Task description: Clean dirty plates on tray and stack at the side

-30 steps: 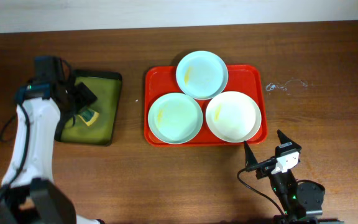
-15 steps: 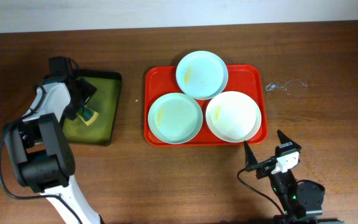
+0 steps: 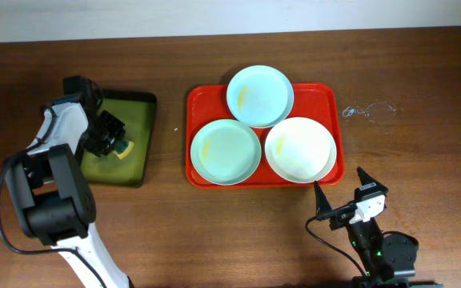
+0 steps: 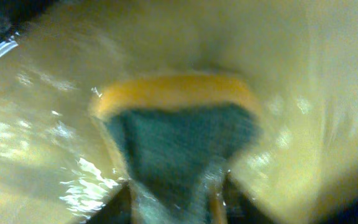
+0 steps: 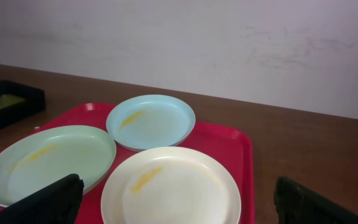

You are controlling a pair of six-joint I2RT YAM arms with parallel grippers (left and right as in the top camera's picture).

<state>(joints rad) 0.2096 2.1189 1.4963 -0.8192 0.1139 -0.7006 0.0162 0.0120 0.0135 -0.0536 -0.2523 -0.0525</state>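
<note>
Nearest of all, the right gripper (image 3: pixel 338 180) was seen well above the brown table (image 3: pixel 422 144), just in front of the red tray (image 3: pixel 202 100). Its two dark fingers were spread wide apart, and nothing was held between them. It was pointed at the plates but was not touching the tray.

The red tray was laid flat in the middle of the table. Three plates were found on it. The cream plate (image 3: pixel 298 149) was placed at the near right, closest to the right gripper. The pale green plate (image 3: pixel 226 151) was placed at the near left, just beside the cream one. The pale blue plate (image 3: pixel 259 95) was set at the far side. Its edge was laid over the edges of the other two, and it stuck out past the far rim. A yellow smear was seen on each plate.

Well off to the left, a dark tray (image 3: pixel 146 100) with a green lining was seen. The left gripper (image 3: pixel 106 136) was held down inside it, right at a yellow and green sponge (image 4: pixel 179 137). The close view was blurred, so it could not be told whether the sponge was gripped.
</note>
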